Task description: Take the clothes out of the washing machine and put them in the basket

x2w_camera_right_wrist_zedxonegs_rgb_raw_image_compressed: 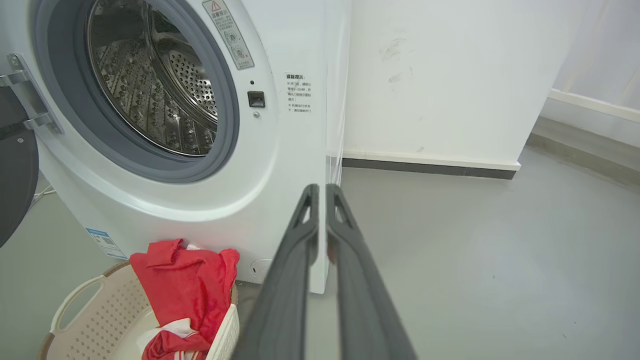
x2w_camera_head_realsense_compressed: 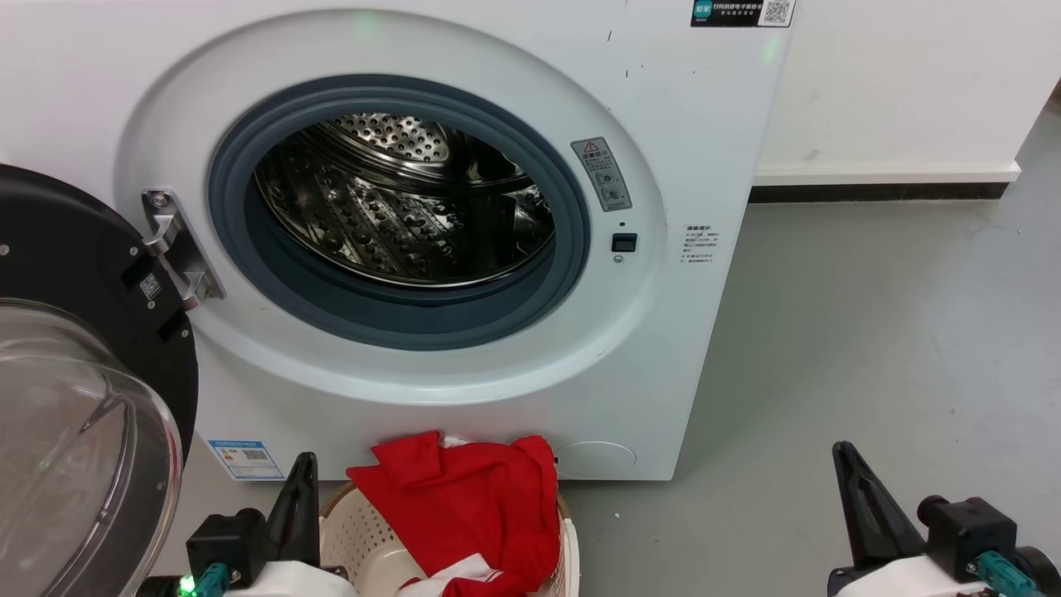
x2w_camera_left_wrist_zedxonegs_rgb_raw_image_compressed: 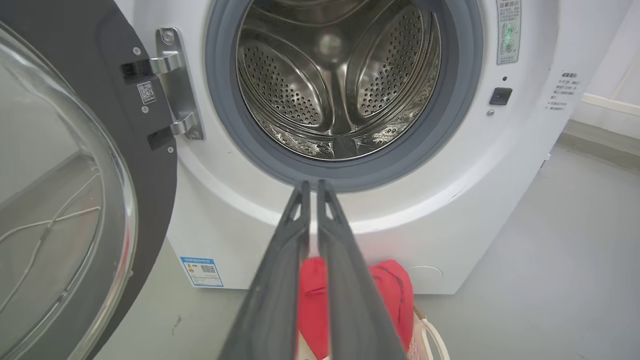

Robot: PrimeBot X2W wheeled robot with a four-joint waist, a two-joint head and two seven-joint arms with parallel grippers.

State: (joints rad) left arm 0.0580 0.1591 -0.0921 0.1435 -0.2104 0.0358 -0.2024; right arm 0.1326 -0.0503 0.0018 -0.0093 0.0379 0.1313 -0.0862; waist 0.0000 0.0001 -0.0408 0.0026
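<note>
Grey floor [x2w_camera_head_realsense_compressed: 870, 348], white wall [x2w_camera_head_realsense_compressed: 903, 83], dark baseboard strip [x2w_camera_head_realsense_compressed: 879, 192] along its foot

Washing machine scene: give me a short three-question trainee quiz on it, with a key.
1. True or false: a garment lies inside the perforated steel drum of the large white front-loading washing machine.
2. The bright red soft clothes lie in: A) the drum, B) the small cream-white perforated plastic basket, C) the glass door.
3. Fill in: the long dark fingers of the left gripper and the right gripper are both ___ (open or shut).
Key: 1 false; 2 B; 3 shut.
</note>
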